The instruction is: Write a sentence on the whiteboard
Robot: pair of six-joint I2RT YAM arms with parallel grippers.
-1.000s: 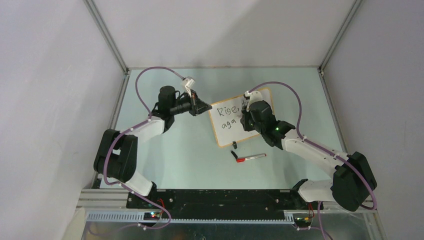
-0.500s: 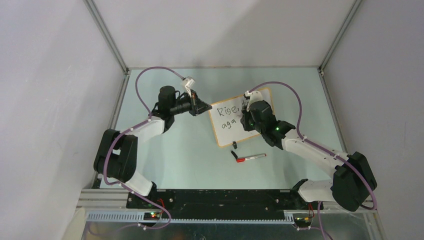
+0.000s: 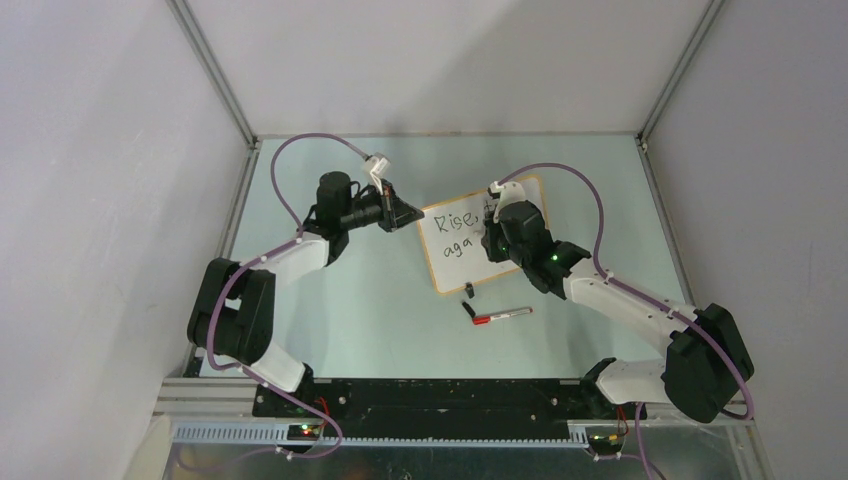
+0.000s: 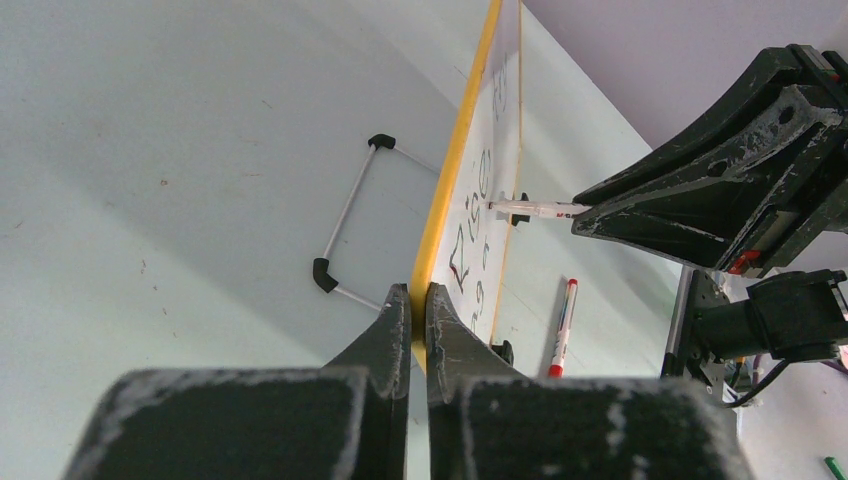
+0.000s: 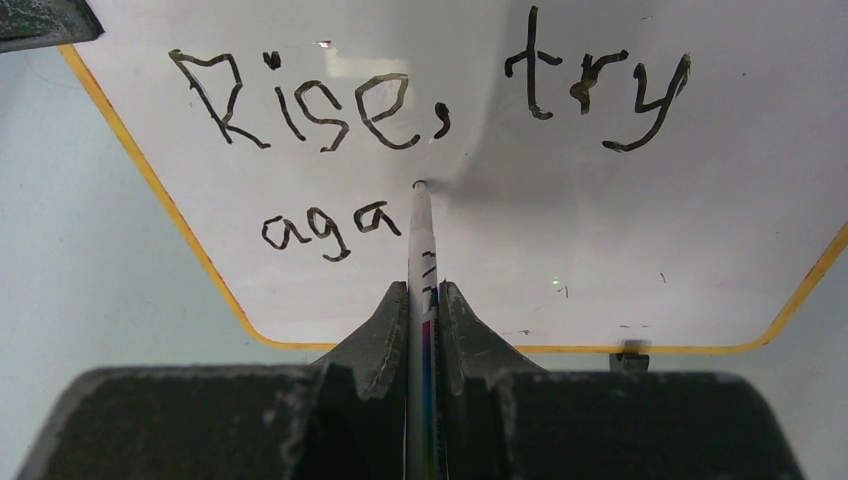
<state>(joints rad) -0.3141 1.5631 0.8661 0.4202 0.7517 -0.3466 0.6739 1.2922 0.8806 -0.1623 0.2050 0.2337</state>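
Right wrist, right claw (image 5: 422, 291) pinching marker (image 5: 420, 235)

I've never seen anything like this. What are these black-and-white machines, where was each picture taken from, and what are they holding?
They are two robot arms bolted at the near edge of a pale green table. One picture looks down from above. The other two come from a camera on each wrist, so the dark wedges at the bottom are that arm's own fingers. The left fingers pinch the orange frame of a small whiteboard, apparently to steady it. The right fingers are shut on a marker, its tip at the board, where the writing so far reads "Rise, try" and "aga". A second marker, red at one end, lies loose on the table.
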